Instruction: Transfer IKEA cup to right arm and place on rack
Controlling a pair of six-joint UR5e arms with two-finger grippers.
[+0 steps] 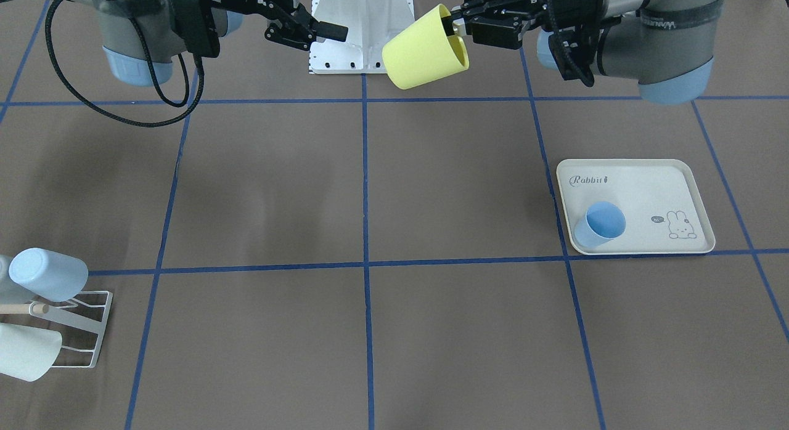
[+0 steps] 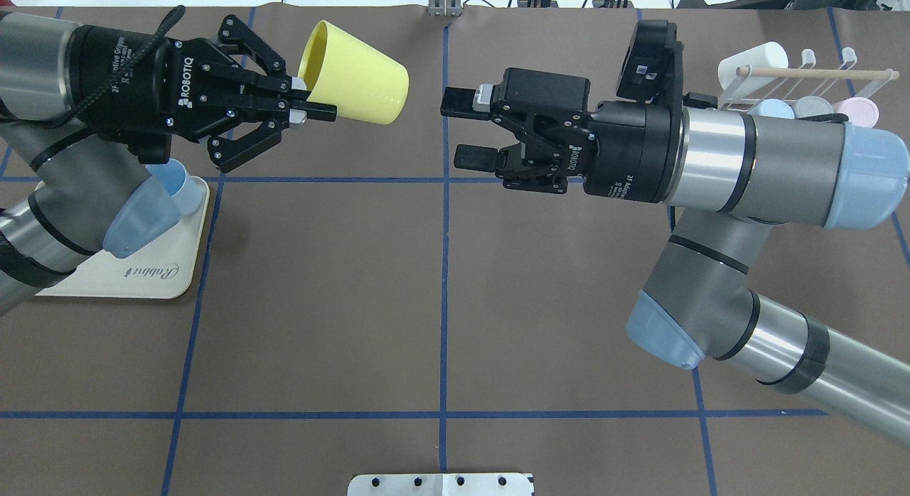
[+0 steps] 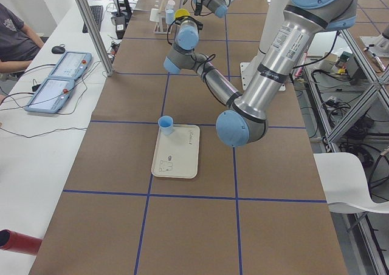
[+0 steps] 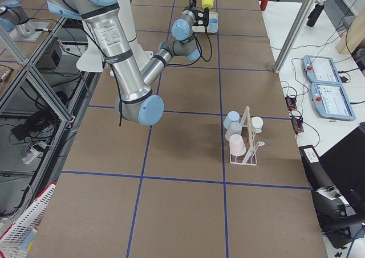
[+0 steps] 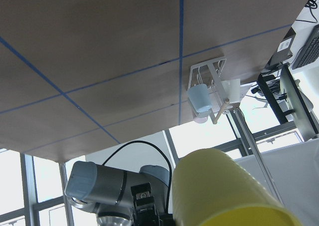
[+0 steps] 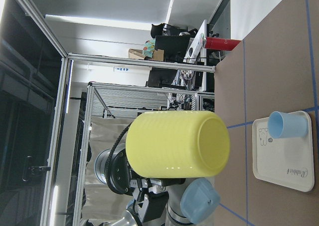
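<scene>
One cup in transfer: the yellow IKEA cup [image 2: 359,80] is held on its side above the tabletop, well apart from the rack [image 2: 817,72], with its base turned toward the rack.
Left gripper [image 2: 309,104]: the jaws are pinched on the cup's rim, one finger inside the mouth and one outside.
Right gripper [image 2: 466,129]: the jaws are spread wide with nothing held, between the cup and the rack, near the cup's base but apart from it.
Done: the cup is judged to be lifted and presented for the hand-over.
Left: the right-hand grasp, the left-hand release, the carry to the rack and the seating on a prong are not yet made.
Rack load: several cups are already carried, and bare prongs are seen.
</scene>
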